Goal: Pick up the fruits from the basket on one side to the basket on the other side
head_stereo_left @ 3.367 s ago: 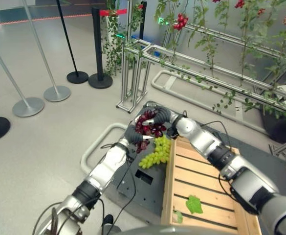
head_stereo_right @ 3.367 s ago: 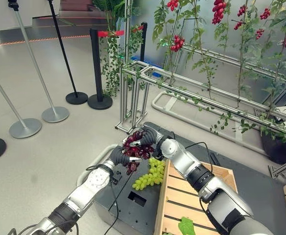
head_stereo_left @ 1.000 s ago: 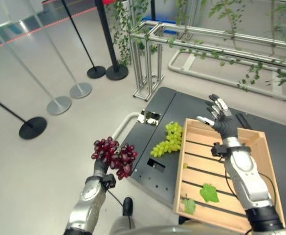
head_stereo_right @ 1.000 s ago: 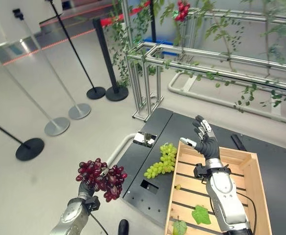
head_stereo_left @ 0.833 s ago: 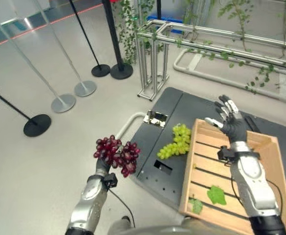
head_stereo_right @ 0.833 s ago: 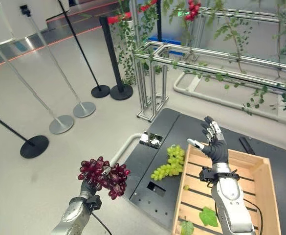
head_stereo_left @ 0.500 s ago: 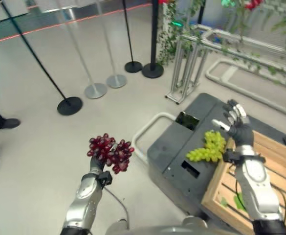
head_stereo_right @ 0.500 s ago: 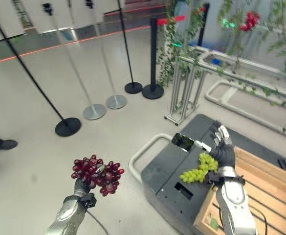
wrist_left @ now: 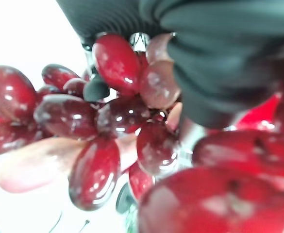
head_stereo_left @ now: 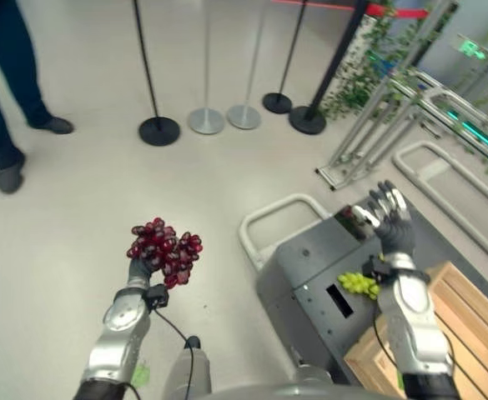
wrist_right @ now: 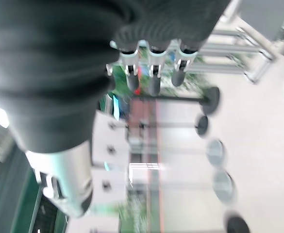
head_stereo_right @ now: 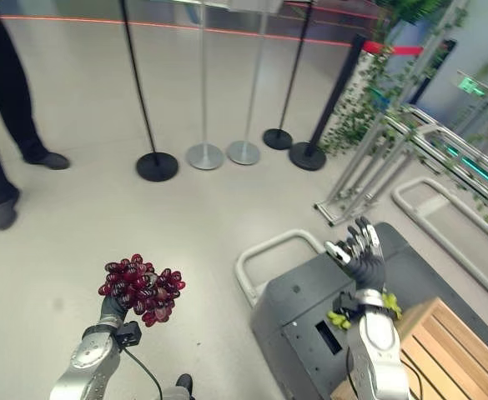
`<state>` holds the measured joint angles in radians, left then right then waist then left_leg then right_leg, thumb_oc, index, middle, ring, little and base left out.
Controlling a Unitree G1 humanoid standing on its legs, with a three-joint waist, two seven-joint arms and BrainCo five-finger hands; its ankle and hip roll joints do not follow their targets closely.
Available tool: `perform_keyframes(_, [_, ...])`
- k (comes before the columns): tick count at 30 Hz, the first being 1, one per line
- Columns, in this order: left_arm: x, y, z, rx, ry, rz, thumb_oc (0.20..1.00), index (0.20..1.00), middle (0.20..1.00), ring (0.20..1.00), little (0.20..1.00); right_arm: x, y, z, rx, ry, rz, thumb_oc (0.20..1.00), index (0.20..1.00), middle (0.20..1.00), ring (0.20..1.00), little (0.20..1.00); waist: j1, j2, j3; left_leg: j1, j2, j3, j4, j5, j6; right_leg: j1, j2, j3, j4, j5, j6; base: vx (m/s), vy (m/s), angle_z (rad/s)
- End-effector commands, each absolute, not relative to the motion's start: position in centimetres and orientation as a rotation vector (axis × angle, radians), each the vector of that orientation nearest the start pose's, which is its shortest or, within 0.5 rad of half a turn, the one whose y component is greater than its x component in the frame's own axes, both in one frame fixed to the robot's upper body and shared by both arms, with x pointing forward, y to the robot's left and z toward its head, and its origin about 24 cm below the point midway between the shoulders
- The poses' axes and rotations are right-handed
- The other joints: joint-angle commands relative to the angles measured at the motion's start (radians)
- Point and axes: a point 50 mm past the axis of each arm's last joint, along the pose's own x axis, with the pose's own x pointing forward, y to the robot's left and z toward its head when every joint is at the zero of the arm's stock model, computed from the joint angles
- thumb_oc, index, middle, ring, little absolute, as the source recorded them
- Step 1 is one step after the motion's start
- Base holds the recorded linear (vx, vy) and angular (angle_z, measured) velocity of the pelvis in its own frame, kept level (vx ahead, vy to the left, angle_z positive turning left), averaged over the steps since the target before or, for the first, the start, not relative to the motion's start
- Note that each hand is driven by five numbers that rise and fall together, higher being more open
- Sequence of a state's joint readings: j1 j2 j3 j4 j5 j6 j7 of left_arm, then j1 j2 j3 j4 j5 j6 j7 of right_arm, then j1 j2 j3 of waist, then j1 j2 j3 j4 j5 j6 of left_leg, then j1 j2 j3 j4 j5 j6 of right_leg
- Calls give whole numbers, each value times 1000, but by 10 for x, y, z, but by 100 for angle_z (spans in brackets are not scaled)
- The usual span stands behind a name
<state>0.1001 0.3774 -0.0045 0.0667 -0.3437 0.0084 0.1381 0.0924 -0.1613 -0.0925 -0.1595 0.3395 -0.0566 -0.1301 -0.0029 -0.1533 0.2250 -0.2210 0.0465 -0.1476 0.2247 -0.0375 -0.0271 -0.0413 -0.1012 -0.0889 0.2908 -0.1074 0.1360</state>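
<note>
You are holding the red grape bunch (head_stereo_left: 165, 250) in your left hand (head_stereo_left: 141, 268), fingers curled up into it from below, with the bunch sitting on top of the hand and raised over bare floor (head_stereo_left: 52, 242), well away from the cart. In the left wrist view the red grapes (wrist_left: 103, 121) are pressing right up against the hand's dark cover, so the grip is close in among the berries rather than out on a stem.

Your right hand (head_stereo_left: 387, 223) is pointing forward, about level, with fingers spread and relaxed, grasping nothing. Just below that wrist, the green grape bunch (head_stereo_left: 359, 284) is lying on the grey cart top (head_stereo_left: 310, 267), beside the near corner of the wooden crate (head_stereo_left: 444, 325).

Judging how this will handle: a bunch like this is light but loose and floppy, the berries smooth and glossy, so they are likely to slip or shed if you squeeze unevenly or swing fast. They are soft too, so hard clenching risks crushing. The safest hold is probably what you are doing now, cupping from underneath with fingers threaded between the grapes near the core where the stems meet. For the green bunch, take it around its thick middle, not by one trailing end.

No destination basket is showing near the left hand. A person's dark trouser legs and shoes (head_stereo_left: 10, 100) are standing beyond it, near the stanchion bases (head_stereo_left: 158, 130).
</note>
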Motion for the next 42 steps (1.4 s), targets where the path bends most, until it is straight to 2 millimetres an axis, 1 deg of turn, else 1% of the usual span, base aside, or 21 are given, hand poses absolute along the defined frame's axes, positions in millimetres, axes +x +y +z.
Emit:
perform_keyframes(1, [240,220,57,34,-36,100,200,200,200,200,200,243,-212,107,179,-332,-177,1000,1000,1000,1000,1000,-45,20,-85,165,-51,-34,-175,-76,49,-31,111,62,-106,-3,-24,57,141,28])
perform_keyframes(4, [240,216,53,23,-22,86,200,200,200,200,200,242,-213,107,182,-338,-183,1000,1000,1000,1000,1000,-64,12,-111,162,-97,-101,-190,-53,61,-51,230,228,-123,-38,-55,107,118,68])
perform_keyframes(7, [242,209,53,2,-26,64,200,200,200,200,200,241,-215,111,161,-348,-171,1000,1000,1000,1000,1000,-72,20,-107,153,-145,-158,-180,-24,65,-19,274,336,-115,-44,-90,20,118,79])
perform_keyframes(10, [238,209,51,-14,-28,79,200,200,200,200,200,242,-212,112,138,-343,-137,1000,1000,1000,1000,1000,-69,47,-107,161,-166,-178,-216,4,66,3,254,327,-155,-59,-100,-57,65,43])
perform_keyframes(11, [236,211,51,-54,-38,104,200,200,200,200,200,246,-208,115,116,-345,-105,1000,1000,1000,1000,1000,-55,74,-103,141,-177,-172,-210,14,65,14,241,341,-229,-42,-102,-83,43,11])
perform_keyframes(16, [227,214,50,-99,-37,121,200,200,200,200,200,247,-204,116,63,-335,-64,1000,1000,1000,1000,1000,-19,113,-108,114,-193,-188,-203,33,63,54,217,314,-315,-27,-121,-83,13,8])
perform_keyframes(18, [230,212,52,-143,-48,116,200,200,200,200,200,248,-207,116,17,-333,-70,1000,1000,1000,1000,1000,-21,127,-58,33,-182,-96,-94,19,25,57,169,228,-318,-47,-118,-187,85,53])
perform_keyframes(19, [230,212,53,-144,-50,116,200,200,200,200,200,248,-208,117,17,-335,-70,1000,1000,1000,1000,1000,-23,129,-58,26,-183,-98,-88,21,24,53,169,226,-318,-44,-118,-238,81,138])
perform_keyframes(20, [234,212,55,-145,-57,107,200,200,200,200,200,249,-211,114,-14,-319,-90,1000,1000,1000,1000,1000,-34,126,-46,24,-118,27,-49,-24,17,35,129,159,-304,-40,-102,-163,30,181])
perform_keyframes(24, [230,216,55,-147,-60,120,200,200,200,200,200,249,-208,105,-17,-275,-69,1000,1000,1000,1000,1000,-25,127,-58,60,-74,26,-61,-43,-1,51,82,87,-318,-29,-89,-78,57,104])
perform_keyframes(25, [229,220,55,-155,-64,139,200,200,200,200,200,249,-207,103,-15,-266,-65,1000,1000,1000,1000,1000,-19,125,-60,85,-13,50,-63,-38,-18,57,52,34,-314,-33,-82,-46,61,43])
perform_keyframes(26, [228,220,55,-155,-64,140,200,200,200,200,200,249,-207,103,-15,-265,-65,1000,1000,1000,1000,1000,-22,126,-60,87,-13,47,-64,-39,-20,59,53,31,-314,-34,-83,-59,124,66])
perform_keyframes(27, [228,223,56,-162,-70,156,200,200,200,200,200,249,-207,102,-13,-262,-63,1000,1000,1000,1000,1000,-14,127,-61,107,43,65,-64,-32,-39,67,31,-16,-310,-42,-79,-22,65,84])
perform_keyframes(30, [228,224,58,-170,-80,168,200,200,200,200,200,251,-206,102,-10,-264,-62,1000,1000,1000,1000,1000,-15,131,-55,125,72,77,-63,-31,-52,78,21,-50,-304,-47,-76,-39,115,91])
perform_keyframes(31, [232,221,62,-189,-96,165,200,200,200,200,200,254,-206,105,-22,-274,-63,1000,1000,1000,1000,1000,-7,143,-59,159,127,153,-55,-46,-78,108,-8,-153,-299,-56,-69,-36,139,84])
perform_keyframes(34, [236,218,65,-190,-108,149,200,200,200,200,200,254,-209,106,-27,-275,-78,1000,1000,1000,1000,1000,-5,141,-61,150,122,191,7,-70,-82,122,-35,-211,-297,-50,-66,-18,181,141])
perform_keyframes(35, [237,218,63,-191,-98,147,200,200,200,200,200,253,-206,105,-18,-274,-71,1000,1000,1000,1000,1000,-8,155,-81,191,133,276,-69,-85,-79,125,-44,-276,-280,-53,-52,2,283,176])
perform_keyframes(36, [237,216,65,-187,-103,130,200,200,200,200,200,252,-208,103,-25,-264,-78,1000,1000,1000,1000,1000,-5,159,-80,188,132,289,-92,-67,-80,129,-55,-298,-275,-44,-47,7,223,168])
perform_keyframes(40, [239,214,66,-156,-97,108,200,200,200,200,200,252,-208,99,-25,-245,-82,1000,1000,1000,1000,1000,17,155,-87,199,122,245,-203,-24,-81,136,-116,-373,-223,-10,-6,77,304,113])
perform_keyframes(41, [242,212,69,-132,-104,98,200,200,200,200,200,252,-208,99,-29,-243,-86,1000,1000,1000,1000,1000,30,148,-86,198,84,207,-220,-28,-56,130,-172,-386,-139,20,15,63,237,109])
perform_keyframes(42, [243,212,69,-131,-105,98,200,200,200,200,200,252,-208,99,-29,-243,-87,1000,1000,1000,1000,1000,27,145,-86,196,79,204,-219,-28,-54,127,-177,-388,-133,17,18,190,451,136])
